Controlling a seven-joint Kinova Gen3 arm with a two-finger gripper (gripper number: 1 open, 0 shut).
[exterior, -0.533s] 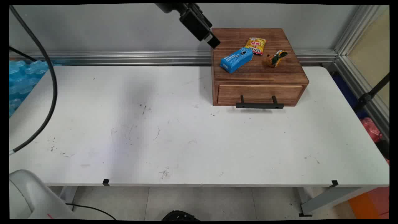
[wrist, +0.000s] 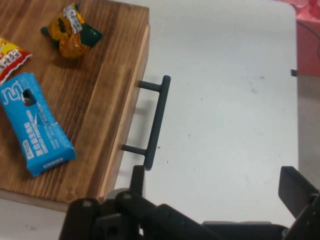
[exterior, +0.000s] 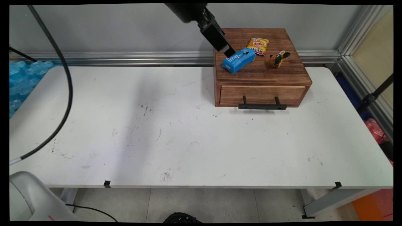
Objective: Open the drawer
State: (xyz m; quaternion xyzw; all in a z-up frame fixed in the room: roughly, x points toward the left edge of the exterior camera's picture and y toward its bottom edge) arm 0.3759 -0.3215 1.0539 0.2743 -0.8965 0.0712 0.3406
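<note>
My black gripper (exterior: 227,50) hangs over the back left part of a wooden drawer box (exterior: 282,77), just left of a blue packet (exterior: 238,60) lying on the box's top. It is open and holds nothing; in the hand view the gripper (wrist: 215,192) has its fingers (wrist: 137,181) wide apart above the white table (wrist: 225,100). The blue packet (wrist: 34,130) lies flat on the box (wrist: 100,110). Beside it are a yellow-red snack bag (exterior: 258,45) and a small orange-green packet (exterior: 278,58). The drawer is shut, its black handle (exterior: 262,106) facing the near side.
The box stands at the table's (exterior: 157,141) back right, near the wall rail. A black cable (exterior: 62,94) hangs over the table's left side. Blue packaging (exterior: 22,78) lies beyond the left edge. Aluminium framing (exterior: 361,69) runs along the right.
The gripper has moved right and down, from the box's back left corner to just beside the blue packet. The hanging cable has swung right.
</note>
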